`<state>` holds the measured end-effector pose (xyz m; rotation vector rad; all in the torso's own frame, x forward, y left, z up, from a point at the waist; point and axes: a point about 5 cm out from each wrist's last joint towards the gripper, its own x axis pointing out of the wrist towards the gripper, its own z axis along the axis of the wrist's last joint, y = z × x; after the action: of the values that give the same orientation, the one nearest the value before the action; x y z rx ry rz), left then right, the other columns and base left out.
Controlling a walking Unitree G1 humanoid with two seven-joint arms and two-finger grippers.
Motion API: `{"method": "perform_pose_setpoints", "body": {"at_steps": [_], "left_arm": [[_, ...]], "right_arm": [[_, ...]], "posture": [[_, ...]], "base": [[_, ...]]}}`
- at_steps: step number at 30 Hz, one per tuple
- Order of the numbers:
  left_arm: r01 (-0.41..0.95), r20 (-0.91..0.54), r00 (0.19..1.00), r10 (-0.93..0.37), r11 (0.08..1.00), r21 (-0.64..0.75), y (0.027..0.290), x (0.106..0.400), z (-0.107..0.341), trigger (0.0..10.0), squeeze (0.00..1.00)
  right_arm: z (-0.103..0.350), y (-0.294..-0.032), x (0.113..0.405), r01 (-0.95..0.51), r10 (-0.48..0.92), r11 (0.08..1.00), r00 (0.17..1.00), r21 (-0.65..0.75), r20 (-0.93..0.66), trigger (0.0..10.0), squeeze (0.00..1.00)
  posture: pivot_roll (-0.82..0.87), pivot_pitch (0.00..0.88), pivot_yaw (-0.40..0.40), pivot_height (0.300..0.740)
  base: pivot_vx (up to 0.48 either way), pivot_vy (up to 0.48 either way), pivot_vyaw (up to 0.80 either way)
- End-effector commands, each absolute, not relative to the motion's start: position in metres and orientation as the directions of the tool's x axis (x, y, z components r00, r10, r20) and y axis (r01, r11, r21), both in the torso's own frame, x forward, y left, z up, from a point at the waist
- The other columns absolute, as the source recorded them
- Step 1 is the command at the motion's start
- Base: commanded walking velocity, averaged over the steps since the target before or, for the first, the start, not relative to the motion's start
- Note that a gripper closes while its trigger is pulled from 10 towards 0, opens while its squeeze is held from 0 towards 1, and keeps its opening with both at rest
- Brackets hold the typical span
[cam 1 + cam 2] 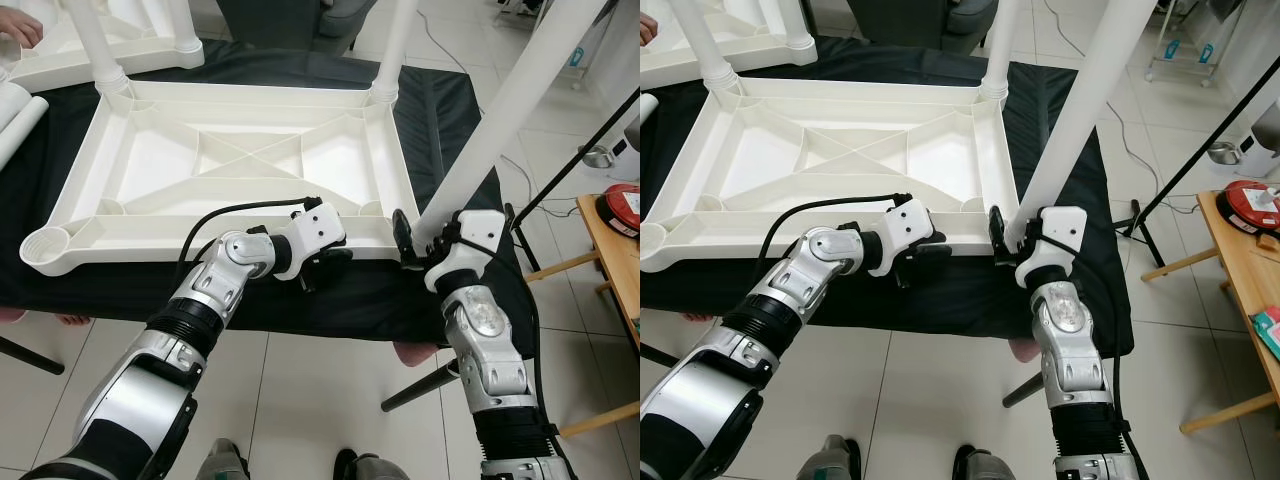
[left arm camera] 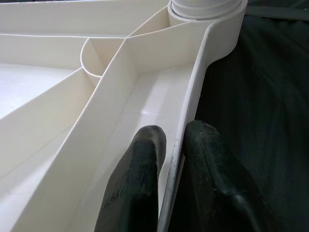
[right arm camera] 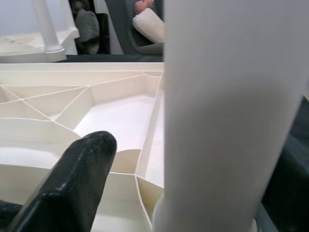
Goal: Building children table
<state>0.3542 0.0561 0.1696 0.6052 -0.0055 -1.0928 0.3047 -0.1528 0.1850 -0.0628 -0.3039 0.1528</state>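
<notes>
Left eye view: a white plastic children's tabletop (image 1: 240, 150) lies upside down on a black cloth (image 1: 440, 110) spread over the table, ribbed underside facing up, two legs already standing in its far corners and the near left corner socket (image 1: 47, 248) open. At the near right corner, the right tool (image 1: 418, 238) is at the base of a long white leg (image 1: 500, 120) that leans up and away to the right, black fingers open around the tube. The left tool (image 1: 322, 262) pinches the tabletop's near rim, one finger (image 2: 137, 179) inside the wall and the other outside against the cloth. A person's hand (image 1: 20, 28) rests at the far left, by a second white tabletop (image 1: 150, 45).
</notes>
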Motion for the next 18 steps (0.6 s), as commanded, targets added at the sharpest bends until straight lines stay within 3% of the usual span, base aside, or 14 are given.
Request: {"method": "perform_pose_setpoints", "body": {"at_steps": [1, 18], "left_arm": [[0.823, -0.318, 0.513, -0.797, 0.352, 0.446, 0.062, 0.356, 0.158, 10.0, 0.00], [0.822, -0.316, 0.515, -0.797, 0.355, 0.446, 0.062, 0.356, 0.158, 10.0, 0.00]], "right_arm": [[0.193, -0.152, 0.305, -0.164, 0.193, 0.980, 0.931, -0.116, 0.309, 10.0, 0.00], [0.197, -0.181, 0.308, -0.294, 0.322, 0.943, 0.923, -0.155, 0.210, 10.0, 0.00]], "posture": [[0.14, 0.156, -0.010, 0.740], [0.14, 0.154, -0.010, 0.740]], "base": [[0.000, 0.000, 0.00], [0.000, 0.000, 0.00]]}}
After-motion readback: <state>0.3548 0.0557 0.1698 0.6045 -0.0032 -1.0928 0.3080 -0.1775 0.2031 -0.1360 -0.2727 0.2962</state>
